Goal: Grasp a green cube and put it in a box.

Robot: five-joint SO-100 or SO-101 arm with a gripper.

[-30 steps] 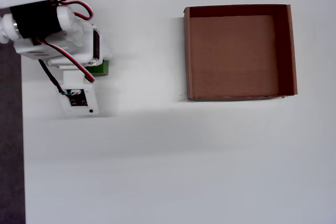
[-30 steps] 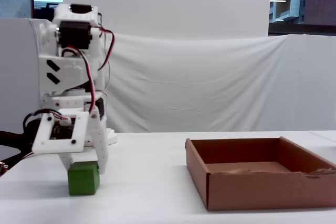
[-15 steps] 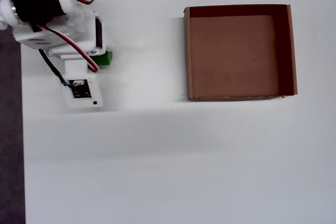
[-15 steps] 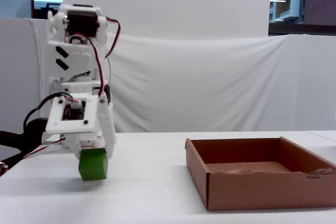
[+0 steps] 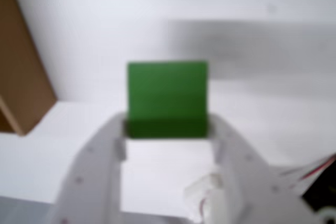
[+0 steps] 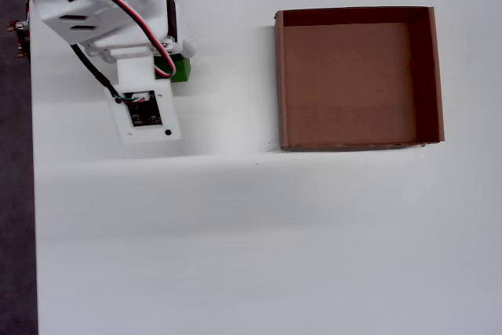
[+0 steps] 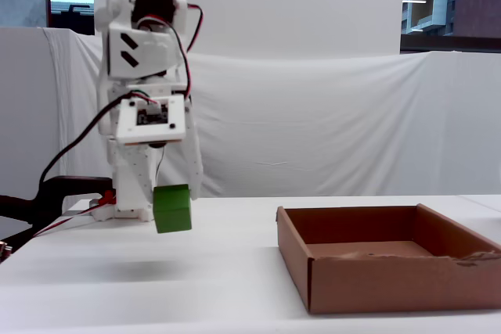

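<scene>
White table (image 6: 235, 233), one box (image 6: 436, 76), one pincer (image 5: 167, 129) grasping one green cube (image 5: 167, 98) aloft

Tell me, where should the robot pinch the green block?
By two opposite flat sides, as the gripper does now: one finger on each side of the green block, which hangs clear above the table. Its flat, parallel faces suit a pinch. The box sits empty.

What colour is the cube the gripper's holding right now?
Bright green, plain faces. The cube shows best in the wrist view, between the gripper fingertips.
</scene>
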